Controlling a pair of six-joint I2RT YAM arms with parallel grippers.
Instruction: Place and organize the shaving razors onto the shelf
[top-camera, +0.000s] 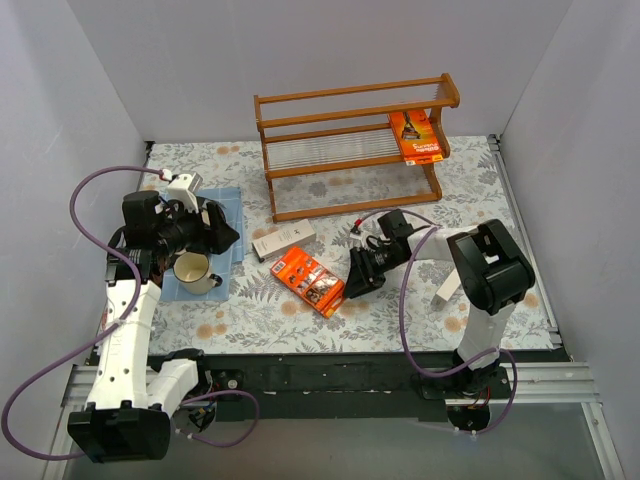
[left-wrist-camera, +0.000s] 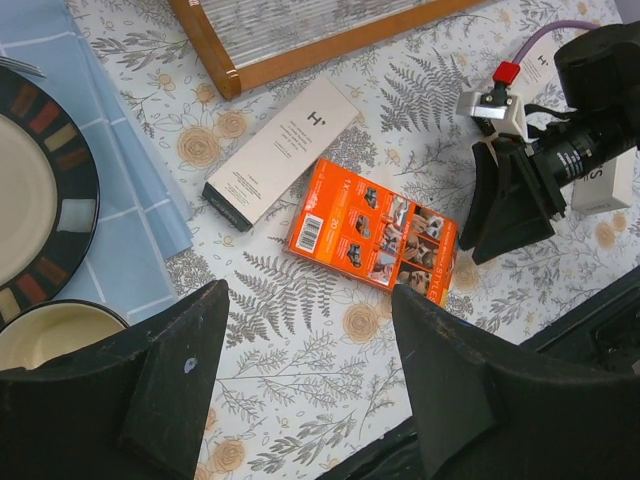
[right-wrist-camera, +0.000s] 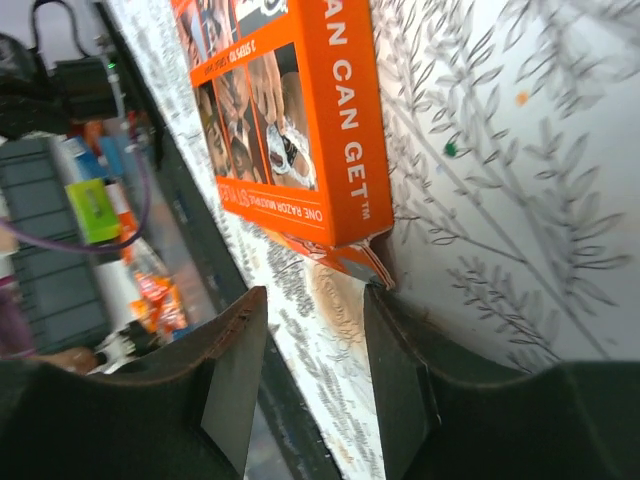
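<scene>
Grey walls (top-camera: 80, 80), floral tablecloth (top-camera: 475, 195), wooden shelf (top-camera: 350, 95)

Bright, even overhead light falls on the table (top-camera: 250, 310); a soft shadow lies under the shelf (top-camera: 330, 150). The left fingers (left-wrist-camera: 150, 390) appear dark (and slightly soft). In the right wrist view the orange pack (right-wrist-camera: 300, 120) is crisp and the far background is blurred.
</scene>
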